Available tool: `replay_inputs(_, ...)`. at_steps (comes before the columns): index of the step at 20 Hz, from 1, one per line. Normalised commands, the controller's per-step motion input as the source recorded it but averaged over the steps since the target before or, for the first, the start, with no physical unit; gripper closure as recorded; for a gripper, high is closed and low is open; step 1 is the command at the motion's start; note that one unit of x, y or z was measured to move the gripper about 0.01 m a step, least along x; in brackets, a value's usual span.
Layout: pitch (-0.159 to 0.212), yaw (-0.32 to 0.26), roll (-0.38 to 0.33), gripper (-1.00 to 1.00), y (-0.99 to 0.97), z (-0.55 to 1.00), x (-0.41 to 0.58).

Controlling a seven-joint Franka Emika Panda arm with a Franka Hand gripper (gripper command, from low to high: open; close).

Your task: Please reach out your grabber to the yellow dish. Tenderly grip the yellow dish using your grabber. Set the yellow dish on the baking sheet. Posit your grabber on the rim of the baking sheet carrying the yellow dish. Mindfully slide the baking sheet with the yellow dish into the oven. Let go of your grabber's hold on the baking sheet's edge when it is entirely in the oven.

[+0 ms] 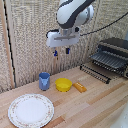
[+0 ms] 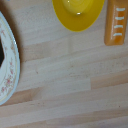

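The yellow dish [image 1: 63,84] is a small round bowl on the wooden table, between a blue cup and an orange block. It also shows in the wrist view [image 2: 78,12], cut off by the frame edge. My grabber [image 1: 61,51] hangs open and empty well above the dish, blue tips pointing down; a dark fingertip just shows at the wrist view's left edge. The oven [image 1: 114,56] stands at the exterior view's right with its door down. The baking sheet [image 1: 107,60] lies inside it, its wire bars showing.
A blue cup [image 1: 44,80] stands beside the dish. A flat orange block [image 1: 79,87] lies on the dish's other side and shows in the wrist view [image 2: 116,22]. A large white patterned plate [image 1: 31,110] lies near the front, its rim in the wrist view [image 2: 6,65]. The oven door [image 1: 95,72] juts over the table.
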Motion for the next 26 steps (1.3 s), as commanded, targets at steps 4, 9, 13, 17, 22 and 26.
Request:
replay_inputs(4, 0.009, -0.122, 0.049, -1.00, -0.67, -0.25, -0.047)
replay_inputs(9, 0.013, -0.105, 0.041, -1.00, -0.57, -0.31, -0.078)
replay_inputs(13, 0.046, -0.055, 0.009, -1.00, -0.26, -0.40, -0.041)
replay_inputs(17, 0.082, -0.004, -0.012, -1.00, -0.04, -0.53, 0.000)
replay_inputs(22, 0.076, 0.000, -0.004, -1.00, -0.16, -0.54, 0.001)
replay_inputs(26, 0.016, 0.009, -0.010, -1.00, -0.22, -0.51, 0.017)
